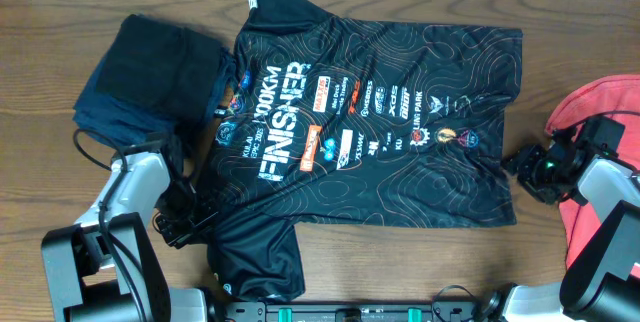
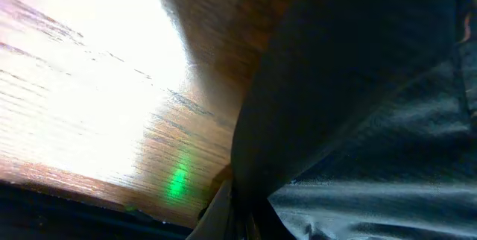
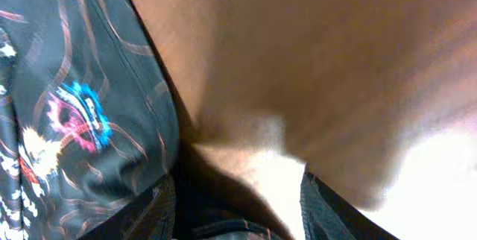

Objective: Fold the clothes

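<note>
The black jersey (image 1: 400, 152) with orange contour lines and "FINISHER" lettering lies spread flat mid-table, with one sleeve towards the back and one towards the front. My left gripper (image 1: 188, 214) sits at its left edge by the front sleeve. In the left wrist view the fingers (image 2: 238, 221) are pinched together on black fabric (image 2: 373, 121). My right gripper (image 1: 518, 165) is at the jersey's right hem. Its fingers (image 3: 242, 210) are apart, with the hem (image 3: 74, 83) beside the left finger and part of it between them. The coral-red T-shirt (image 1: 600, 102) lies at the far right edge.
A pile of folded dark navy clothes (image 1: 150, 72) lies at the back left, touching the jersey's left side. Bare wooden table (image 1: 560, 22) shows round the jersey. The arm bases (image 1: 100, 262) stand at the front corners.
</note>
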Controlling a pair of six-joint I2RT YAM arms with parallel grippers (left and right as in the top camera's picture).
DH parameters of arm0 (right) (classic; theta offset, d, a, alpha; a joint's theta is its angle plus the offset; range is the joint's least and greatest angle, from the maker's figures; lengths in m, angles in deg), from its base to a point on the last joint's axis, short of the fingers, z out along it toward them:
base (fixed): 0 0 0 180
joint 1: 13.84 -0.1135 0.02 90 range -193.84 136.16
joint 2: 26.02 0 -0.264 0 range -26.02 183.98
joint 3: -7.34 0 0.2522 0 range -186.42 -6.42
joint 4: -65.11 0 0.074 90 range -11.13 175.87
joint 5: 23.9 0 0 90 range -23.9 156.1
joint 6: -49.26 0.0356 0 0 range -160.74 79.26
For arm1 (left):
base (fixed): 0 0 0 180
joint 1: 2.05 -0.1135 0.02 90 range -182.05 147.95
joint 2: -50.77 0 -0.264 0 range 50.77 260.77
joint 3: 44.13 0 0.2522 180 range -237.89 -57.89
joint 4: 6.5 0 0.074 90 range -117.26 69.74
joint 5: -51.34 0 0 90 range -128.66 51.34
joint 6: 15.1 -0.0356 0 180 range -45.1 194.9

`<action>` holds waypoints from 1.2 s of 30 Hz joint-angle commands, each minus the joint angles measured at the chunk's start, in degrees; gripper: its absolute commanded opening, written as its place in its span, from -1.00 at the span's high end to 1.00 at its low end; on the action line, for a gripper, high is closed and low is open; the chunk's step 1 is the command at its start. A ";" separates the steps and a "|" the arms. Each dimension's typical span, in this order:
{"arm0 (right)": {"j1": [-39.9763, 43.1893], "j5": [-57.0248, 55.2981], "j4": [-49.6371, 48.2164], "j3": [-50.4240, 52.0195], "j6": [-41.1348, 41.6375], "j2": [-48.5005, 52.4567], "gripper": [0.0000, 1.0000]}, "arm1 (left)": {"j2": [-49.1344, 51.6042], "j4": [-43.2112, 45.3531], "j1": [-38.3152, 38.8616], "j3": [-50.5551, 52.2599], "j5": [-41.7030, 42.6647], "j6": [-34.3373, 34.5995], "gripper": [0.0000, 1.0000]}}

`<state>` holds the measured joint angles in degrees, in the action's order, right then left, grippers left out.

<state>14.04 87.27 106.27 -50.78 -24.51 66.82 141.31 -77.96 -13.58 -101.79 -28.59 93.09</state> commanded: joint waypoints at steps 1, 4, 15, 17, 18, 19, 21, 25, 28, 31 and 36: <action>-0.39 1.01 -5.31 0.28 0.02 0.22 -0.04 | -0.72 -0.44 -0.31 -1.03 -1.16 -0.55 0.88; -0.50 5.60 -13.18 0.28 2.03 0.22 0.15 | -0.72 -0.52 -0.31 -1.03 -1.14 -0.57 0.83; -12.87 -8.35 -26.56 0.28 15.54 5.27 0.98 | -0.72 -0.13 -0.31 -1.03 -0.07 -0.57 0.37; -13.90 -11.28 -28.33 0.26 17.59 8.09 0.98 | -0.72 -0.09 -0.31 -1.03 -0.07 -0.57 0.37; -14.03 -11.87 -29.68 0.20 18.38 10.01 0.98 | -0.72 -0.09 -0.31 -1.03 -0.04 -0.57 0.38; -14.01 -12.02 -30.84 0.13 18.71 11.47 0.97 | -0.72 -0.11 -0.31 -1.03 -0.07 -0.57 0.39; -13.75 -12.44 -33.75 -0.20 18.73 14.84 0.97 | -0.72 -0.09 -0.31 -1.03 -0.07 -0.57 0.39; -12.39 -14.84 -34.64 -3.02 18.91 19.30 0.97 | -0.72 -0.09 -0.31 -1.03 -0.04 -0.57 0.40; -10.67 -14.84 -33.62 -6.67 18.91 20.83 0.97 | -0.72 -0.13 -0.31 -1.03 -0.02 -0.57 0.41; -9.31 -9.81 -32.30 -10.19 16.61 20.57 0.97 | -0.72 -0.11 -0.31 -1.03 -0.02 -0.57 0.40; -6.45 1.38 -26.93 -14.16 10.45 15.98 0.64 | -0.72 -0.07 -0.31 -1.03 -0.04 -0.59 0.39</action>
<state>5.43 82.48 76.76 -62.93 -10.02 85.18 141.29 -77.91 -13.62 -101.93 -28.55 92.85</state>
